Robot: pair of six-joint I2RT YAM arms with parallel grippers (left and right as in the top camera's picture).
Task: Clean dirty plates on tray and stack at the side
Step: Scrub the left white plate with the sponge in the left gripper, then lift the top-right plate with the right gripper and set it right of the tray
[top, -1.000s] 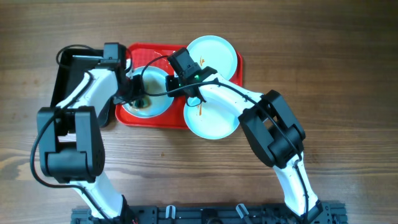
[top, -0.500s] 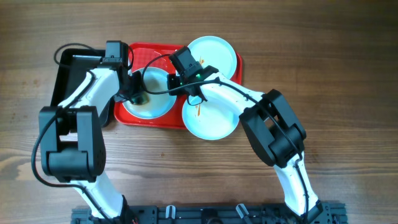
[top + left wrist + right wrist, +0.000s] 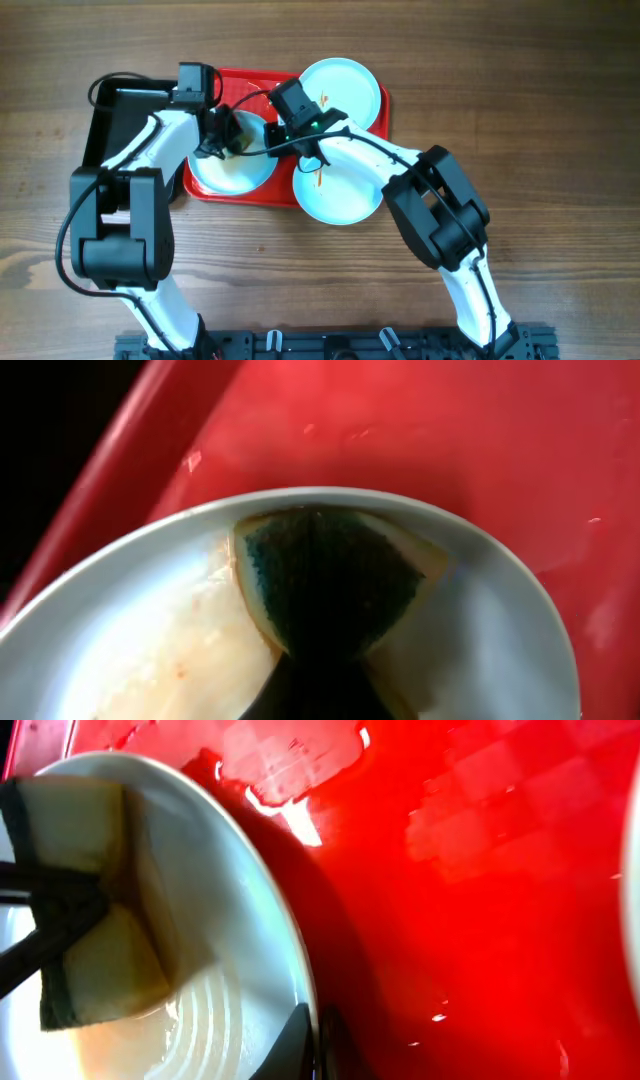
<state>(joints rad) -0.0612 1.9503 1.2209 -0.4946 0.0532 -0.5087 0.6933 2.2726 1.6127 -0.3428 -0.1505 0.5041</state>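
One plate point(image 3: 245, 950), rim between right jaws

Folded green-faced sponge point(image 3: 330, 575) on smeared plate point(image 3: 130, 650), red tray point(image 3: 400, 430) behind

Tray point(image 3: 480, 870) v. glossy plastic, plates point(image 3: 340, 85) smooth – sponge point(image 3: 330, 575) rough, table point(image 3: 560, 120) matt wood.
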